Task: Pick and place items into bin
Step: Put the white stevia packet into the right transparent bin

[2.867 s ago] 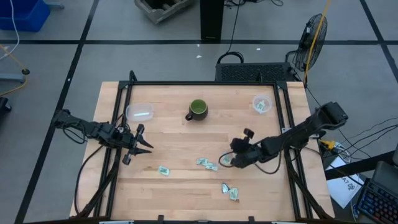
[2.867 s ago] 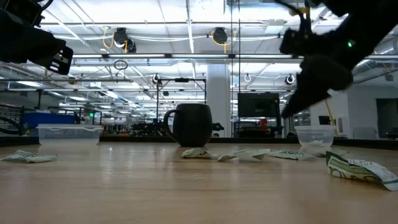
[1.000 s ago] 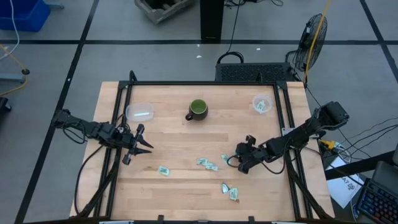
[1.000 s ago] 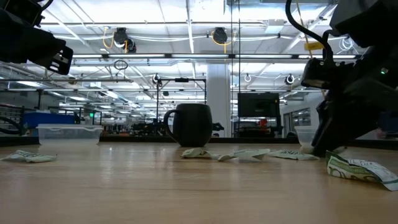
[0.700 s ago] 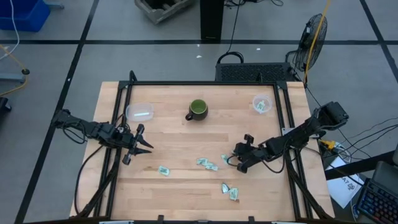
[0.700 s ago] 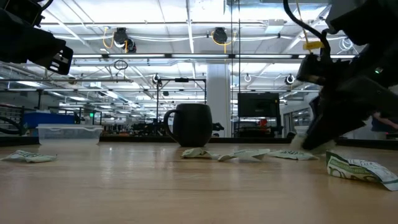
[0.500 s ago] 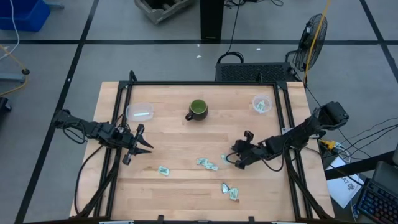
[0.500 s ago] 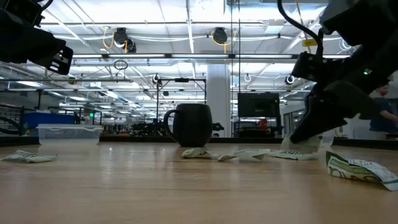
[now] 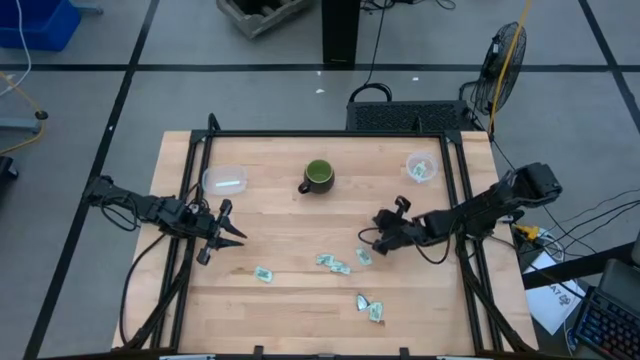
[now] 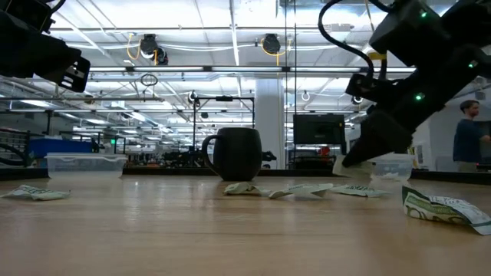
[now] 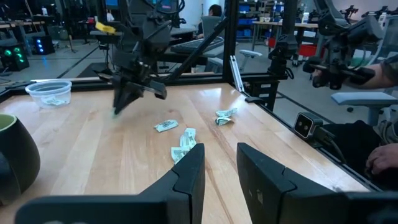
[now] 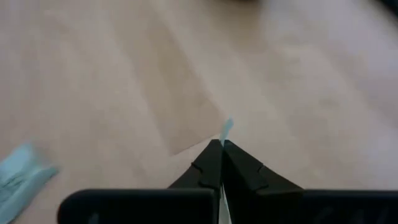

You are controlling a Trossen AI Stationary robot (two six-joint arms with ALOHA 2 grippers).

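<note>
Nearby, loose packets (image 9: 334,263) lie beneath the right pincer (image 9: 381,240).

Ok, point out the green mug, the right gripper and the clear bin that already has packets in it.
green mug (image 9: 319,176), high view, on the green inside of its mouth.
right gripper (image 9: 377,243), high view, at its shut fingertips.
clear bin (image 9: 422,168), high view, on its round body.
</note>
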